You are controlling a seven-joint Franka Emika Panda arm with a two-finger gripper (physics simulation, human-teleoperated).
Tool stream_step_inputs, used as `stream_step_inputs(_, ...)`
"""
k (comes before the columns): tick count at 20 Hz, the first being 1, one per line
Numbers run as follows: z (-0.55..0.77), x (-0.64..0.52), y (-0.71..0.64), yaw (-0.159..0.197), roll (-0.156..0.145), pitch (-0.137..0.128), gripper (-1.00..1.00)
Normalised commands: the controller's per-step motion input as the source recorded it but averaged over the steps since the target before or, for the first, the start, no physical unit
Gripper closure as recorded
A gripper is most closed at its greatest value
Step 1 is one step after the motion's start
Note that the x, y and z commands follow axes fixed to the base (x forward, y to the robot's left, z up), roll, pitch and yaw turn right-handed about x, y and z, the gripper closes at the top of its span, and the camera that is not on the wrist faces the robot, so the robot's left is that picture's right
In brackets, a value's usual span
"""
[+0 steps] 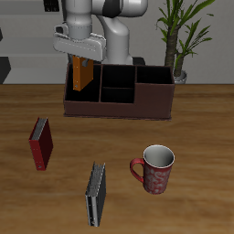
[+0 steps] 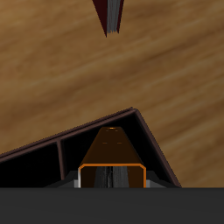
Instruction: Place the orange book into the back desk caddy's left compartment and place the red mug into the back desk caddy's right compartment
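Exterior view shows our gripper (image 1: 80, 53) hanging over the end section of the back desk caddy (image 1: 119, 102), with the orange book (image 1: 83, 75) clamped upright between its fingers and its lower edge already dipping inside the left compartment (image 1: 82, 91). From the wrist view we look straight down the orange book (image 2: 111, 171) into that dark-walled section (image 2: 109, 144), and the cover sits at an angle between the walls, not touching them as far as we can tell. We judge the book to be light, thin and stiff, with a smooth cover that could slip, so a firm pinch across the two flat faces near the top edge, as we have it, looks right; it should drop straight once let go. The red mug (image 1: 155, 169) stands near the table's front edge, well apart from the caddy, its handle towards the grey-black book (image 1: 95, 195). We reckon it heavier, rigid and rounded, best taken across the rim wall and not by the handle. A dark red book (image 1: 40, 143) lies farther off.
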Motion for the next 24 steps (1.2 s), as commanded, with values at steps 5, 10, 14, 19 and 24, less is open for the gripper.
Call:
stream_step_inputs(5,0.04,-0.03,-0.08,-0.051,-0.001,-0.015,1.0)
stream_step_inputs(10,-0.04,0.0,-0.04,-0.047,-0.004,0.012,1.0)
stream_step_inputs(14,-0.06,0.02,-0.03,-0.041,0.004,0.016,1.0)
stream_step_inputs(19,-0.12,0.02,-0.03,-0.054,0.002,0.038,1.0)
stream_step_inputs(24,-0.05,0.03,-0.04,-0.041,0.0,0.029,1.0)
